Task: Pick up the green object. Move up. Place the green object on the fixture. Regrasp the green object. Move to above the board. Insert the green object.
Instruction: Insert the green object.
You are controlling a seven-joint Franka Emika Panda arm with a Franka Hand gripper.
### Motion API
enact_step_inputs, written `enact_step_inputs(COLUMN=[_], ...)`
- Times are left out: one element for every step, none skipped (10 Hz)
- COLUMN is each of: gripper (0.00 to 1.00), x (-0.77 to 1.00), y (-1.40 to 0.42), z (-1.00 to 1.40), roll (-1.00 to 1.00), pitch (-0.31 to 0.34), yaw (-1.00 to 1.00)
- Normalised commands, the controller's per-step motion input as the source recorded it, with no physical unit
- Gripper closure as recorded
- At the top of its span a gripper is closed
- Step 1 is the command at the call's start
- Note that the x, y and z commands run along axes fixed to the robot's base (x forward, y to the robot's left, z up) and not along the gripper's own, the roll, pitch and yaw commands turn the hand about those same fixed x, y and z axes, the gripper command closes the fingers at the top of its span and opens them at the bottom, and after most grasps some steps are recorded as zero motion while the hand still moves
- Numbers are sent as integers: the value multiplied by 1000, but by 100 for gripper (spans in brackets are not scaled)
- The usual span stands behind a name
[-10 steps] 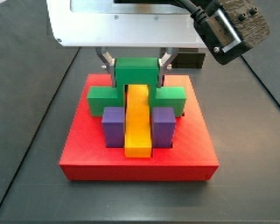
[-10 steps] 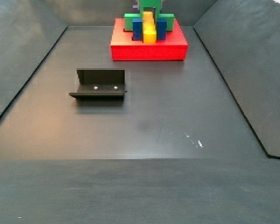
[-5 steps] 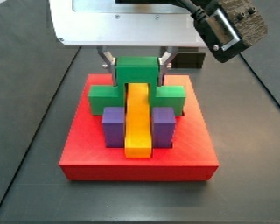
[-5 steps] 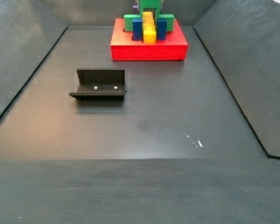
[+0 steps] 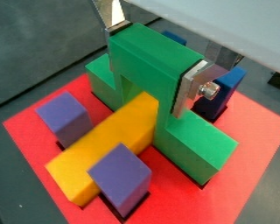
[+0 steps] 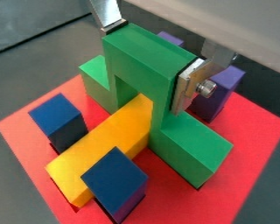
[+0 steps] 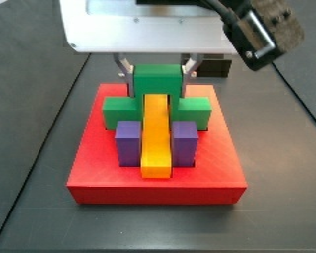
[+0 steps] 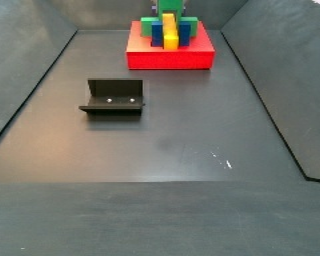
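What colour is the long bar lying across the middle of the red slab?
Yellow. The long bar shows best in a side view, lying on the board under the gripper.

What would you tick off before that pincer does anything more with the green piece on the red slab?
1. Pincer clamped on the green object's raised centre: ok.
2. Green object straddling the yellow bar: ok.
3. Green object upright, wings level, in a side view: ok.
4. Green object fully seated in the board: not yet.
5. Fixture empty and away from the board: ok.
6. Blue block and purple block undisturbed: ok.
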Motion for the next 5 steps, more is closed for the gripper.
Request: enact_step_inputs(gripper=[100,100,100,100,100], x=[514,357,243,360,397], y=[0,0,0,0,0], z=[-520,-480,-474,-637,-889], roll=[0,0,0,-33,-81], pitch=[90,103,100,34,0], yaw=[37,20,0,0,0])
